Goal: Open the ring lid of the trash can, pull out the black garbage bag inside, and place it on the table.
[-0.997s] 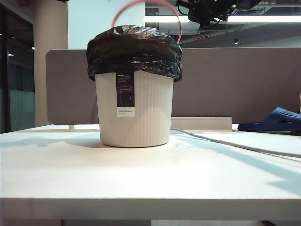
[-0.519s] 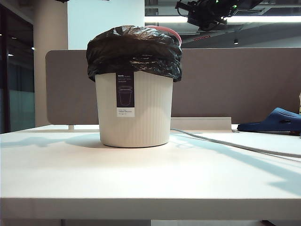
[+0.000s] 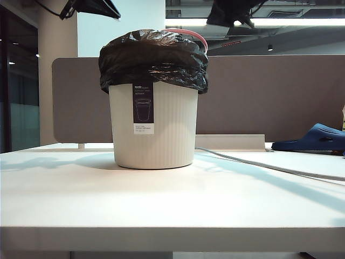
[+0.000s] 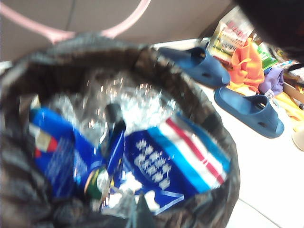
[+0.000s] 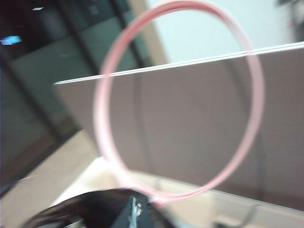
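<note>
Judging by its thin, crinkled skin, the black garbage bag (image 3: 153,58) is probably soft, slippery and easy to tear, and the packets filling it likely make it bulky rather than heavy. The best hold seems to be the loose collar folded over the rim, gathered into a bunch, not the stretched glossy side.

In the exterior view the bag caps the trash can (image 3: 154,125), left of centre on the white surface (image 3: 172,199), its black plastic draped down over the cream ribbed wall just above the dark label. The left wrist view looks down into the bag's open mouth at blue, white and red wrappers. The ring lid (image 5: 180,102), a thin pale pink hoop, stands tilted up at the bag's far edge.

Both pincers sit at the top edge of the exterior view, left pincer (image 3: 91,7) upper left, right pincer (image 3: 232,13) upper centre-right; both are closed and hold nothing visible.
</note>
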Available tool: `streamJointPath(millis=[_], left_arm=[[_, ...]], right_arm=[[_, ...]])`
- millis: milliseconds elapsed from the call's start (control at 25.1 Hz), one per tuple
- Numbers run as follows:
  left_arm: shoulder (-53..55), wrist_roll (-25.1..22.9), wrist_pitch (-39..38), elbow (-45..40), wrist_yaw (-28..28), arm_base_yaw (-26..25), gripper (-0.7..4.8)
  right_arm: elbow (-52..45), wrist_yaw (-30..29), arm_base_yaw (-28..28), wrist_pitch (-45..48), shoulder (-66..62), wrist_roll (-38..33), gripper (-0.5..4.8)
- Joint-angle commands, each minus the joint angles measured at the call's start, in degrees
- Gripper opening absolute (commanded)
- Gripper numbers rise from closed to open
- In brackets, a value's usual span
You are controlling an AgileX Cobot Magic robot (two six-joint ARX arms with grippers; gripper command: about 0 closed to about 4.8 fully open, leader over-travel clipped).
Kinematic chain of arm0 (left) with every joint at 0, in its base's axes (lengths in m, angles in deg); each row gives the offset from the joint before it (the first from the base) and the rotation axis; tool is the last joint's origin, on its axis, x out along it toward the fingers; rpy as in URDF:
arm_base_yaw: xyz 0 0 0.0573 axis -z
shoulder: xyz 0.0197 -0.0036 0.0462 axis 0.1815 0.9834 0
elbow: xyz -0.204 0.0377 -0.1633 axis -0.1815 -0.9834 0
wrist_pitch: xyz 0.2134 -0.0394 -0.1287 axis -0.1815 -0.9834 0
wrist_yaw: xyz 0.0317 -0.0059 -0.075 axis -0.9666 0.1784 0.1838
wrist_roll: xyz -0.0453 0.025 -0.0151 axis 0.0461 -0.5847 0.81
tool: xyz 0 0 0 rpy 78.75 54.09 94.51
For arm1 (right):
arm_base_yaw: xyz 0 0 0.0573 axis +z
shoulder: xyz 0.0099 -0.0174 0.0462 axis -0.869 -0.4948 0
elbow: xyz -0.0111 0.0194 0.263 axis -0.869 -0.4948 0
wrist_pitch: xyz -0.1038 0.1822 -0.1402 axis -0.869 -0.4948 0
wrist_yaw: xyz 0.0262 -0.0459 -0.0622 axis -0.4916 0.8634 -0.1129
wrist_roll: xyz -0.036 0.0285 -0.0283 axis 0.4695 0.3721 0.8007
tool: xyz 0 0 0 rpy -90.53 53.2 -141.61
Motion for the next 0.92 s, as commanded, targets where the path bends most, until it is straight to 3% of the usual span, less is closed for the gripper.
streamJointPath(millis=[40,279,917], left_arm=[[-0.7,-0.2,-3.3,0.2,0.2,0.0,-0.06],[-3.4,-0.1,-4.9,0.2,0.2,0.0,-0.06],[-18.7,-1.7,-8.0,0.2,0.3,0.0,-0.06]], right_arm=[[0.5,-5.4,0.0,-2.2,3.5,-1.4,-0.01],[0.5,-5.4,0.0,-7.7,9.1,2.8,-0.01],[0.4,-5.2,0.3,-23.1,19.2,4.5,-0.01]])
